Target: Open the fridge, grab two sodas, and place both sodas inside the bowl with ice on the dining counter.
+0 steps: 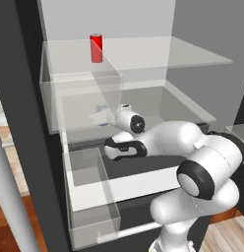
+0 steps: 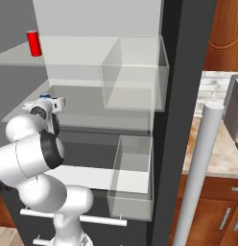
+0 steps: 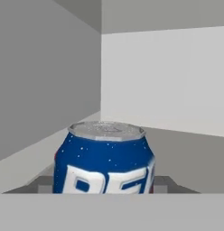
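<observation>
1. The gripper [image 3: 103, 184] reaches into the open fridge [image 1: 20, 98] on the middle shelf level, its two dark finger tips [image 3: 45, 184] standing on either side of the blue soda can [image 3: 105, 158].
2. The jaws flank the can closely, but whether they press on it I cannot tell; the can's base is hidden at the bottom of the hand view.
3. The blue can stands upright, its silver top level, with white lettering on its side; it sits well inside the white compartment, away from the back wall.
4. In the left base view the gripper [image 1: 105, 116] shows through the clear shelf, with the white arm [image 1: 173, 140] stretched in behind it.
5. The red soda can [image 1: 96, 47] stands upright on the glass shelf above, toward its front edge and well apart from the gripper.
6. Clear door bins [image 2: 133, 72] hang on the open door at the right.
7. A long white bar handle [image 2: 200, 173] rises in front of that door.
</observation>
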Robot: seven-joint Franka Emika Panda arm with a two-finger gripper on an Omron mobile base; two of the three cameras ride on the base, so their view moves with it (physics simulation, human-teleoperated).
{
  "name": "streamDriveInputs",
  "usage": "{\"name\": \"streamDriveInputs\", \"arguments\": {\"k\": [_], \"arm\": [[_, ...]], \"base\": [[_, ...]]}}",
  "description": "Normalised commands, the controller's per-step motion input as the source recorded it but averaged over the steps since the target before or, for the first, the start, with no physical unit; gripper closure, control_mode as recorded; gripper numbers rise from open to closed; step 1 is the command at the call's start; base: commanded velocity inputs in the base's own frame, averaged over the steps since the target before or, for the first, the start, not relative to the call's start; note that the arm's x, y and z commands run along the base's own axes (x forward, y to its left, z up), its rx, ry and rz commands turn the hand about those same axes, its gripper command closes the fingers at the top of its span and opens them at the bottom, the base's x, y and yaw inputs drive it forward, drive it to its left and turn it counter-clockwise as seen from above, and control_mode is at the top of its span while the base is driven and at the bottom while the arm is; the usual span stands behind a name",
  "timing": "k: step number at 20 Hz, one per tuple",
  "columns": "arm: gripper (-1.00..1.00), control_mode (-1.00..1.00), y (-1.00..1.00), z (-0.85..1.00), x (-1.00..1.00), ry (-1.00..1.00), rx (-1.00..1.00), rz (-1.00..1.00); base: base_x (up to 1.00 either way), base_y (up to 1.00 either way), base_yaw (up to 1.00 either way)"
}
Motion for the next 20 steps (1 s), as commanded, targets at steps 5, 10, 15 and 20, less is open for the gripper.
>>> {"name": "streamDriveInputs", "arguments": {"k": [5,10,15,20], "arm": [[1.00,-1.00,0.09,0.00,0.00,0.00,0.00,0.00],[1.00,-1.00,0.01,-0.01,-0.01,0.03,0.00,0.00],[1.00,-1.00,-0.02,0.25,-0.28,0.02,0.00,0.00],[1.00,-1.00,-0.01,0.62,-0.45,0.23,0.00,0.00]], "base": [[0.00,0.00,0.00],[0.00,0.00,0.00],[0.00,0.00,0.00],[0.00,0.00,0.00]]}}
